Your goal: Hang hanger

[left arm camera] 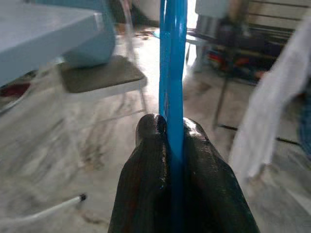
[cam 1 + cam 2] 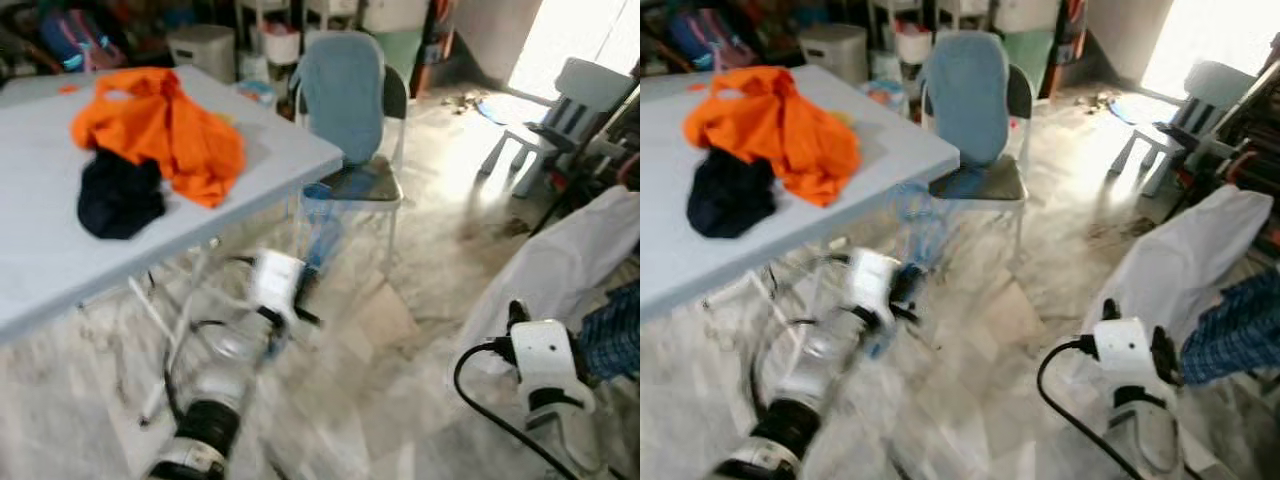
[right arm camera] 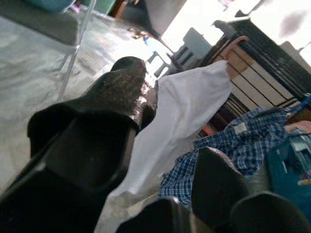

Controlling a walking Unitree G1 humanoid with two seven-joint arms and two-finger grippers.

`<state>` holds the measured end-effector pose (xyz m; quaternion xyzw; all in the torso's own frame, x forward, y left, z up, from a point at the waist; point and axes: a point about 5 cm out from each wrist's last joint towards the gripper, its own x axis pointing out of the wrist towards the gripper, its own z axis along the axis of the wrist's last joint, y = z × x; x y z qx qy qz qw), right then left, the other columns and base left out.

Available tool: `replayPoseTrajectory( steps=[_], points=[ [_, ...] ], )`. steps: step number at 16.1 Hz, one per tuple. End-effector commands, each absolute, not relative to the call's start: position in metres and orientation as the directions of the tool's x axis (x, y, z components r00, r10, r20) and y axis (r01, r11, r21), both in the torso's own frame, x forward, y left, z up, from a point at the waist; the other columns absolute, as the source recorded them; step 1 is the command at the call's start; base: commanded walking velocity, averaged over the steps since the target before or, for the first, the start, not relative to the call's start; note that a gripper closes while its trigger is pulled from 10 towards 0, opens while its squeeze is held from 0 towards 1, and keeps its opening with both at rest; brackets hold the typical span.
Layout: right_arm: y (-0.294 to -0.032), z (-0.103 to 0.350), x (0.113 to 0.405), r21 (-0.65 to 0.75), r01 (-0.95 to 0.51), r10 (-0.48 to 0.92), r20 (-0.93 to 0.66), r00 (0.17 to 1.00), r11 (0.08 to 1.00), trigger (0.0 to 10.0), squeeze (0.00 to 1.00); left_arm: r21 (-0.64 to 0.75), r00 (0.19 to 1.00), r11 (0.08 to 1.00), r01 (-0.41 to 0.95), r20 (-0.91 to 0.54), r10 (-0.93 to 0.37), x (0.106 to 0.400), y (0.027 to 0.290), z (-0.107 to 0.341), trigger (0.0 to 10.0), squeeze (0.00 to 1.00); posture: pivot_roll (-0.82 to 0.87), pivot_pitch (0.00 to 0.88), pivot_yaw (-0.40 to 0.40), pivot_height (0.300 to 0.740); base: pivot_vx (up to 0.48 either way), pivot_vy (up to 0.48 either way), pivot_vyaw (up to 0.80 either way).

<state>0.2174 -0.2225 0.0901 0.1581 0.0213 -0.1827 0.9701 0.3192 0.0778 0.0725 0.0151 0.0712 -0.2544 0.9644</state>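
Observation:
A thin blue hanger stands edge-on between the black fingers of my left gripper, which is shut on it. In the left eye view that arm is blurred, low beside the table's edge, and the hanger shows as a faint blue smear in front of the chair. My right gripper is open and empty, its fingers spread towards a hanging white garment and a blue plaid shirt. The right wrist is low at the right, just beside those clothes.
A grey table on the left carries an orange garment and a dark one. A chair draped in blue cloth stands past its corner. A white plastic chair and a dark rack are at the far right. Marble floor lies between.

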Motion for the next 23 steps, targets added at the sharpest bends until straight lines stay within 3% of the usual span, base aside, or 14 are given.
replayPoseTrajectory(
  steps=[1, 23],
  points=[
    [-0.2164, 0.0916, 0.2203, 0.310, 0.347, -0.333, -0.099, 0.938, 0.885, 10.0, 0.00, 0.017, 0.872, 0.881, 0.473, -0.150, -0.465, 0.3222, 0.0905, 0.0737, 10.0, 0.00, 0.04, 0.000, -0.038, 0.740, 0.000, 0.356, -0.56],
    [-0.2124, 0.0900, 0.2235, 0.309, 0.338, -0.320, -0.111, 0.941, 0.889, 10.0, 0.00, 0.038, 0.828, 0.835, 0.548, -0.163, -0.536, 0.3191, 0.0810, 0.0702, 10.0, 0.00, 0.03, 0.000, -0.030, 0.740, 0.000, 0.328, -0.79]
  ],
)
